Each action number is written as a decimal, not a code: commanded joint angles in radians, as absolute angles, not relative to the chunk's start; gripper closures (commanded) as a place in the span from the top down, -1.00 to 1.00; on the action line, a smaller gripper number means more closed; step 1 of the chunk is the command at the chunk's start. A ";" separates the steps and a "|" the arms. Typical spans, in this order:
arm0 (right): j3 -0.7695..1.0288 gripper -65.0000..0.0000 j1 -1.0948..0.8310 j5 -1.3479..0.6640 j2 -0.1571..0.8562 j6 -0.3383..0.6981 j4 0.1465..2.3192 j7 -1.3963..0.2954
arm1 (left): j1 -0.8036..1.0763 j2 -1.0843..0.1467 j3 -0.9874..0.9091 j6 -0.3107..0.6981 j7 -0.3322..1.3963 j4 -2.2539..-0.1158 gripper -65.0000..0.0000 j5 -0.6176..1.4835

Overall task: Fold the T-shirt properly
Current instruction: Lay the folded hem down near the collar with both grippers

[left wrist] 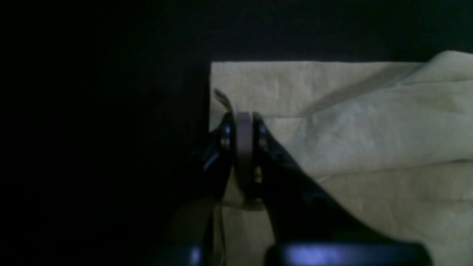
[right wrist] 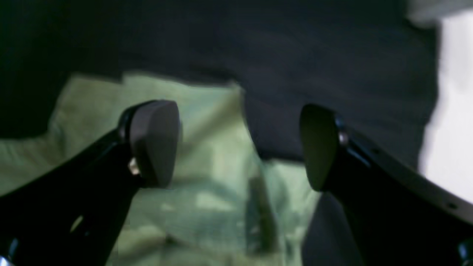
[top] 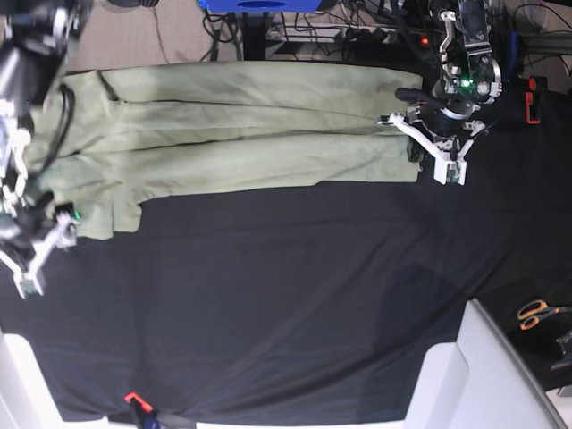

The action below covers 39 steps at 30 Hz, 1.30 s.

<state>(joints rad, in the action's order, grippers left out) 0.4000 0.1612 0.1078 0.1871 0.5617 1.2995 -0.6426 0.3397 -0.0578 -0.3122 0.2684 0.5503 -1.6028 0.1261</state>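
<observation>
The pale green T-shirt (top: pixel 241 125) lies folded in a long band across the far side of the black table cloth (top: pixel 286 295). My left gripper (top: pixel 415 154) is at the shirt's right-hand end in the base view. In the left wrist view its fingertips (left wrist: pixel 244 122) are pressed together on the edge of the T-shirt (left wrist: pixel 351 122), near a corner. My right gripper (right wrist: pixel 240 144) stands open over the T-shirt (right wrist: pixel 207 166) at its other end, with nothing between the pads (right wrist: pixel 155 140). In the base view the right gripper (top: pixel 64 222) sits by the sleeve end.
Orange-handled scissors (top: pixel 536 313) lie at the right edge. White panels (top: pixel 474 375) stand at the near right corner, and another white edge (top: pixel 18 384) at the near left. Cables and stands (top: pixel 295 27) crowd the far side. A small red clip (top: pixel 134 399) sits at the front edge.
</observation>
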 commanded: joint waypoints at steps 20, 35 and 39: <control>0.407 -1.00 0.288 0.110 0.249 0.559 0.967 -0.530 | 0.332 -0.064 -0.317 0.268 0.529 -1.573 -1.00 0.134; 0.409 -1.00 0.154 0.108 0.223 0.559 1.431 -0.868 | 0.329 -0.064 -0.325 0.268 0.529 -1.581 -1.00 0.134; 0.409 -1.00 0.053 0.110 0.191 0.559 1.604 -0.969 | 0.337 -0.068 -0.326 0.268 0.529 -1.629 -1.00 0.133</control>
<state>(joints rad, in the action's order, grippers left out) 0.4046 0.0380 0.0982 0.1787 0.5629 1.5826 -0.9710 0.3393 -0.0589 -0.3202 0.2687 0.5503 -1.6054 0.1307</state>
